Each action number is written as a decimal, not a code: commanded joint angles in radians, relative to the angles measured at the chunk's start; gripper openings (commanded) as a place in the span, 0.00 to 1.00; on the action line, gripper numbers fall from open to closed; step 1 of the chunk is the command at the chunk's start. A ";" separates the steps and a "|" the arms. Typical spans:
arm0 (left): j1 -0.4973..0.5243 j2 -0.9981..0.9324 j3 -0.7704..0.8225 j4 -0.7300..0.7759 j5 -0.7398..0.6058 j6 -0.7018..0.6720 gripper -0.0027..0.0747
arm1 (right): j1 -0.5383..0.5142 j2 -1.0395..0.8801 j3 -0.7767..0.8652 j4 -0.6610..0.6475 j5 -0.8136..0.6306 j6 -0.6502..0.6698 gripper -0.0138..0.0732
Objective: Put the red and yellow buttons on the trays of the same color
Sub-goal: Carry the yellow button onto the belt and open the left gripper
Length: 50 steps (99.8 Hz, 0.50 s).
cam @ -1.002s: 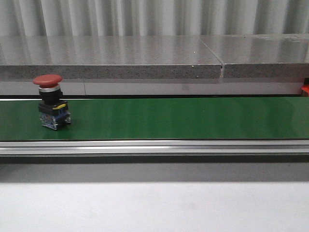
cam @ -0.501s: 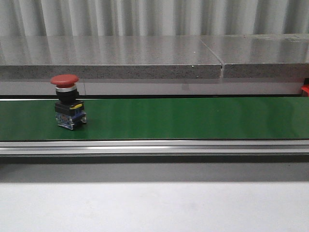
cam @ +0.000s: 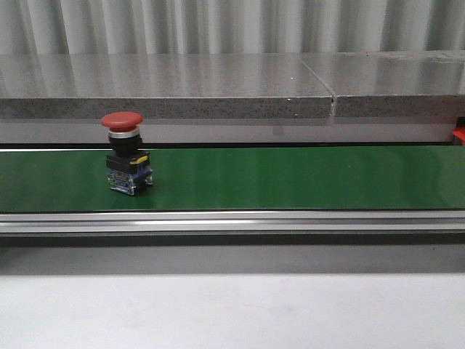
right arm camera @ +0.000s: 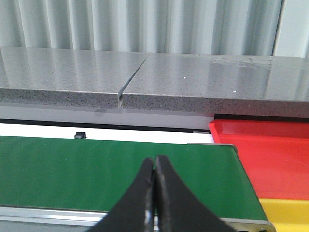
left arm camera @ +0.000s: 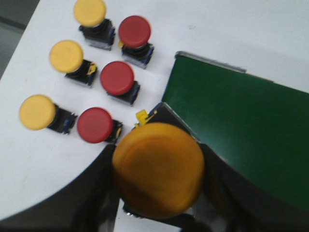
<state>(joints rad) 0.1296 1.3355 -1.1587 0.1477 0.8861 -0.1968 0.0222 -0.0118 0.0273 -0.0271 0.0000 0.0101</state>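
Low front view, belt [cam: 290,178] shared

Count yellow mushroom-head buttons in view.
4: three yellow mushroom-head buttons stand in a column on the white table; the fourth sits in the left gripper.

A red button [cam: 122,120] with a mushroom cap, black collar and blue-and-yellow base stands upright on the green belt [cam: 290,178]. A yellow button [left arm camera: 158,169] sits between the left gripper's [left arm camera: 159,193] fingers, cap toward the camera. Beyond those fingertips, three yellow buttons [left arm camera: 66,56] and three red buttons [left arm camera: 117,77] stand in two rows. The red tray [right arm camera: 270,154] and yellow tray [right arm camera: 285,212] lie beside the right gripper [right arm camera: 154,166].
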 commanded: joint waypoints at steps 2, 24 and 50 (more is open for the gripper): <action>-0.045 0.011 -0.081 -0.022 -0.026 0.004 0.04 | -0.007 -0.009 -0.015 0.001 -0.074 -0.010 0.07; -0.099 0.105 -0.097 -0.033 -0.012 0.004 0.04 | -0.007 -0.009 -0.015 0.001 -0.074 -0.010 0.07; -0.101 0.202 -0.097 -0.036 0.024 0.008 0.04 | -0.007 -0.009 -0.015 0.001 -0.074 -0.010 0.07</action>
<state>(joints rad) 0.0368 1.5491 -1.2210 0.1158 0.9226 -0.1905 0.0222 -0.0118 0.0273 -0.0271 0.0000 0.0101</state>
